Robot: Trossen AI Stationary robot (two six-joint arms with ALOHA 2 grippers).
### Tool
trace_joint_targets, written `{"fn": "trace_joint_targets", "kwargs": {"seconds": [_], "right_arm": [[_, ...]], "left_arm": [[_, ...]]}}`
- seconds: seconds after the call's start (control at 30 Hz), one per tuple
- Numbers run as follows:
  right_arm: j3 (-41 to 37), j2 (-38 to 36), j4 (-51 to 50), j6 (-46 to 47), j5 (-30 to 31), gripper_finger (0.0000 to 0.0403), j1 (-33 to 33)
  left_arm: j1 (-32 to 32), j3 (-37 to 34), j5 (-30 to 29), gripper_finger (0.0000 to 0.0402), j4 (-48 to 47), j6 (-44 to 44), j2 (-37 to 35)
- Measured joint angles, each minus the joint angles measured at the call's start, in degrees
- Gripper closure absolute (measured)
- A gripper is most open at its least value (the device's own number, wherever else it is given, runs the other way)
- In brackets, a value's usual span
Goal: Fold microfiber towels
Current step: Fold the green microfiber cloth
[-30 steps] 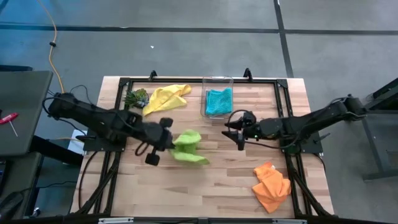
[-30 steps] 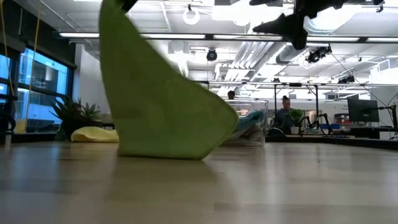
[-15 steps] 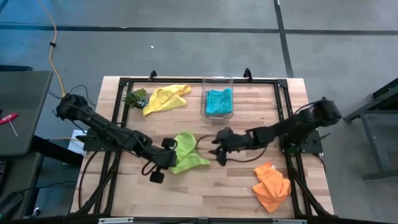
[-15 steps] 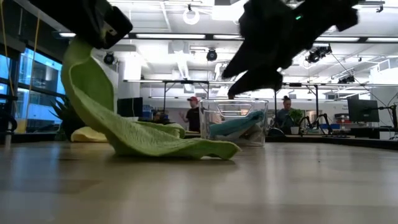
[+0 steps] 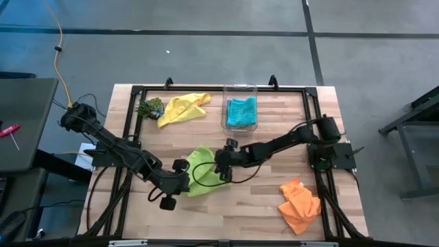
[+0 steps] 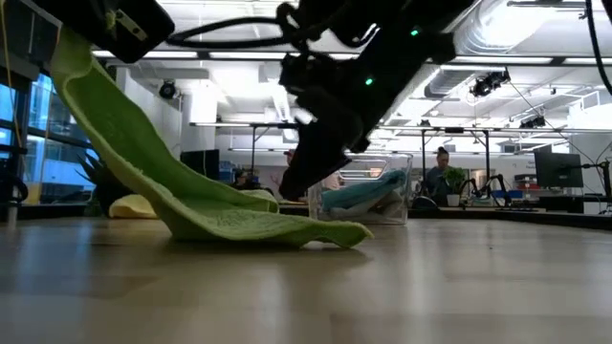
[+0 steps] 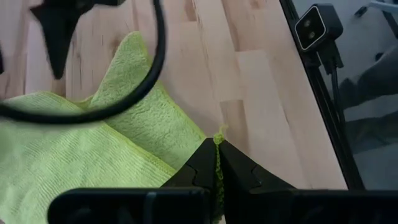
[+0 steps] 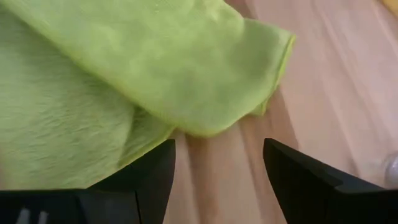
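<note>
The left gripper (image 7: 216,163) pinches a corner of the lime green towel (image 5: 200,163), lifting that edge off the table (image 5: 260,199) near its middle. The right gripper (image 8: 217,163) hovers open just above the towel's other side.

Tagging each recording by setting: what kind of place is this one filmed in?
Probably an open robotics lab or workshop: exposed ceiling ducts and strip lights, people at benches with monitors behind, and a wooden table in a black frame on a bare concrete floor.

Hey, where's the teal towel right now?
In the high view, the teal towel lies inside the clear plastic box at the table's far edge, just right of the yellow towel.
</note>
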Motion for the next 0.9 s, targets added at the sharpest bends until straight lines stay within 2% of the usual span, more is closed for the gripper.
{"fn": "trace_joint_targets", "kwargs": {"seconds": [0.23,0.33,0.4,0.57,0.67,0.77,0.9], "right_arm": [[2.8,3.6,1.0,-6.4,-1.2,0.0167,-0.4],[2.8,4.0,1.0,-5.9,-4.2,0.0167,-0.4],[2.8,4.0,2.6,-5.5,-3.7,0.0167,0.0],[2.8,4.5,9.7,-5.6,4.0,0.0167,1.1],[2.8,6.1,10.7,-6.5,7.1,0.0167,0.8],[2.7,6.8,10.1,-6.0,12.8,0.0167,0.4],[2.7,6.0,11.8,-8.4,15.4,0.0167,-0.8]], "left_arm": [[-0.5,0.0,-0.8,0.0401,0.6,-0.8,0.0],[-0.4,0.0,-1.2,0.0401,0.7,-1.3,0.0],[-0.4,0.0,-2.1,0.0401,1.0,-1.3,0.0],[-0.4,0.0,-2.5,0.0401,1.3,-1.3,0.0],[-0.4,0.0,-3.1,0.0401,1.7,-1.4,0.0],[-0.4,0.0,-3.1,0.0401,2.3,-1.5,0.0],[-0.4,0.0,-2.9,0.0401,2.3,-2.8,0.0]]}}
